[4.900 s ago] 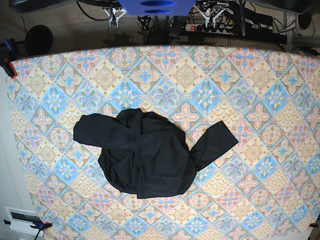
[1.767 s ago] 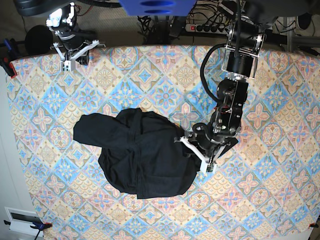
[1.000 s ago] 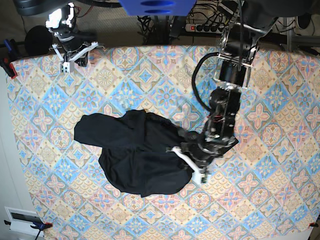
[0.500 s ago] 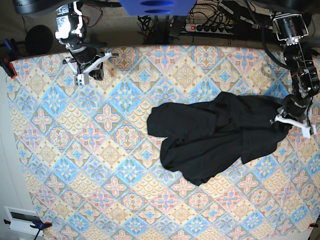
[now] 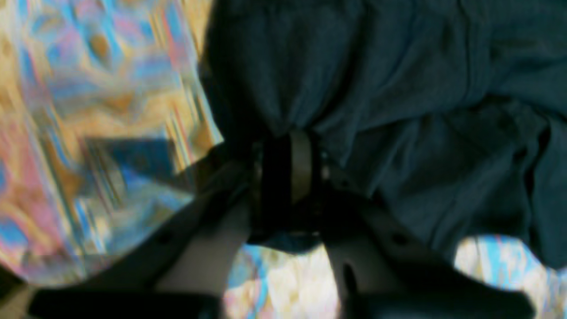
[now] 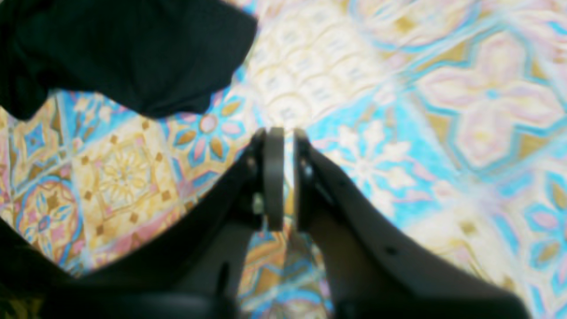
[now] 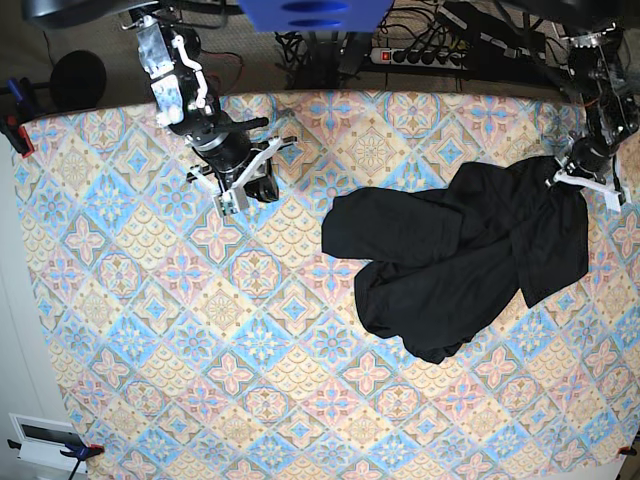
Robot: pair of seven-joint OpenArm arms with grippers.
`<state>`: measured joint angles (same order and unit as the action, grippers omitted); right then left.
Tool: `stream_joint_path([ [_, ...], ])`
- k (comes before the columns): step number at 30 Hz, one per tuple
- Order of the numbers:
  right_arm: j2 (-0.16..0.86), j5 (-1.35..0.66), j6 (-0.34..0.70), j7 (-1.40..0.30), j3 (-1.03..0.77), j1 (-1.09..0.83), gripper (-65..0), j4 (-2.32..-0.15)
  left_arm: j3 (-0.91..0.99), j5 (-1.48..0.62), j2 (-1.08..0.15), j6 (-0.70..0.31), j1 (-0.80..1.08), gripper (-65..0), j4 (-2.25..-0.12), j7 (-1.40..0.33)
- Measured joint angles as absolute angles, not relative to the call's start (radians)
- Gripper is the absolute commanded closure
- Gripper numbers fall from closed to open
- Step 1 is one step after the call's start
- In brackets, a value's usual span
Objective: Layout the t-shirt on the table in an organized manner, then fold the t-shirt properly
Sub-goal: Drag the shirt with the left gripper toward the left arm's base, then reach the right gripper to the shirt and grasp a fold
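The black t-shirt (image 7: 450,260) lies bunched on the right half of the patterned table (image 7: 150,330). My left gripper (image 7: 578,172) is at the shirt's far right edge and is shut on a fold of its fabric. The left wrist view shows this gripper (image 5: 288,164) pinching the dark cloth (image 5: 398,88) just above the table (image 5: 88,110). My right gripper (image 7: 252,186) hangs over bare table left of the shirt, apart from it. In the right wrist view this gripper (image 6: 283,146) is shut and empty, with a corner of the shirt (image 6: 110,48) at the upper left.
A power strip and cables (image 7: 420,52) lie beyond the table's far edge. A black round object (image 7: 78,78) and a clamp (image 7: 14,132) sit at the far left corner. A white device (image 7: 45,440) is off the near left corner.
My left gripper has dragged the shirt from the table's middle to the right side and towards the far edge. My right arm has moved from the far left corner towards the middle.
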<state>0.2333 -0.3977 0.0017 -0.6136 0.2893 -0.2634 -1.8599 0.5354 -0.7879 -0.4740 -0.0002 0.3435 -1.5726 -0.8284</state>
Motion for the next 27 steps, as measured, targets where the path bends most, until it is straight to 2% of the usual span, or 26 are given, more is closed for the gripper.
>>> stream_joint_path([
  [4,0.202,-0.395,0.000,-0.600,0.322,-0.183,-11.9,-1.802,0.573,-0.862,-0.476,0.015,0.413,-21.6,-1.572,-0.830],
  [7,0.199,-0.397,0.006,-0.607,0.360,-0.134,-13.3,-1.753,0.572,-0.919,-0.482,0.007,0.435,-25.9,-1.572,-0.830],
  [10,0.204,-0.393,-0.001,-0.612,0.397,-0.083,-13.3,-1.705,0.572,-0.986,-0.479,0.004,0.454,-26.2,-1.573,-0.828],
  [14,0.159,-0.394,0.000,-0.606,0.460,-0.013,-13.3,-1.631,0.572,-1.028,-0.476,0.008,0.459,-26.2,-1.572,-0.831],
  [27,0.052,-0.394,0.005,-0.604,0.625,0.160,-13.6,-1.435,0.572,-1.029,-0.449,0.007,0.476,-26.2,-1.573,-0.828],
])
